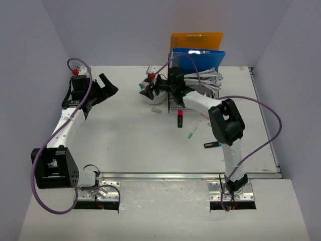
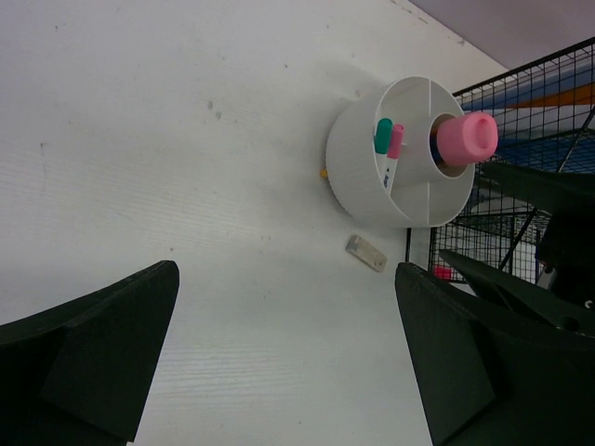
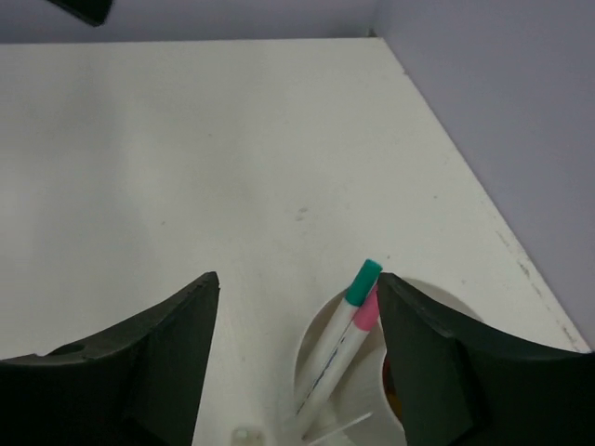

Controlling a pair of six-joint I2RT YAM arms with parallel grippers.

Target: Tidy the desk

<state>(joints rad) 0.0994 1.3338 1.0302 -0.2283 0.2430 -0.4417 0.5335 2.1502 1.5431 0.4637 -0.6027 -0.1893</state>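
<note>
Locating the desk (image 1: 125,145): white tabletop lying flat ahead of my two bases, lavender walls around it, metal rail (image 1: 165,175) along its near edge.
Pen cup (image 1: 149,99): white, round and divided; it stands toward the back of the desk, just beside the wire rack (image 1: 171,103).
Cup contents: a teal-capped pen (image 3: 364,275) and a pink-capped pen (image 3: 365,318) lean together in one compartment; a thick pink-capped marker (image 2: 468,137) stands in another.
Eraser (image 1: 156,109): small and pale, on the desk just in front of the cup.
Loose items: red marker (image 1: 179,119), green-tipped pen (image 1: 193,129) and black object (image 1: 211,145), lying apart on the desk.
Rack contents: blue folder (image 1: 198,56), orange folder (image 1: 195,39), papers (image 1: 204,79).
My right gripper (image 3: 297,288): above the pen cup, fingers spread, gripping nothing.
My left gripper (image 2: 284,279): over the desk's left rear, fingers spread wide, gripping nothing.
</note>
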